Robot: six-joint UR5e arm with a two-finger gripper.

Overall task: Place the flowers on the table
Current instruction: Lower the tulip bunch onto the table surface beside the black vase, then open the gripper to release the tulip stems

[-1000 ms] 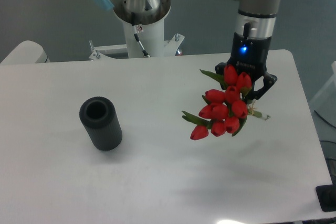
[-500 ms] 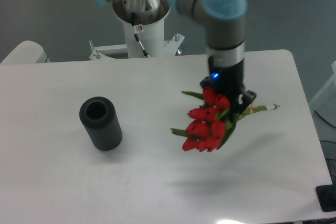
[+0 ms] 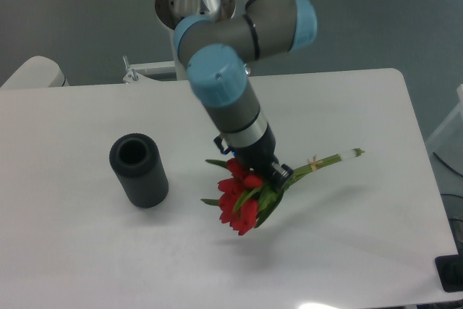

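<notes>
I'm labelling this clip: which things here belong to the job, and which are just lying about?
Part of the job:
- flowers, red tulips held in the hand
- table, where they go

Lying about:
- black vase, upright to the left, apart from the flowers

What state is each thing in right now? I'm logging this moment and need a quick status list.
flowers: held in the hand, tilted, blooms low and left, stem ends up to the right; whether they touch the table I cannot tell.
hand: shut on the flowers near the top of the stems.
vase: upright, empty, standing apart to the left.
table: bearing the vase.
</notes>
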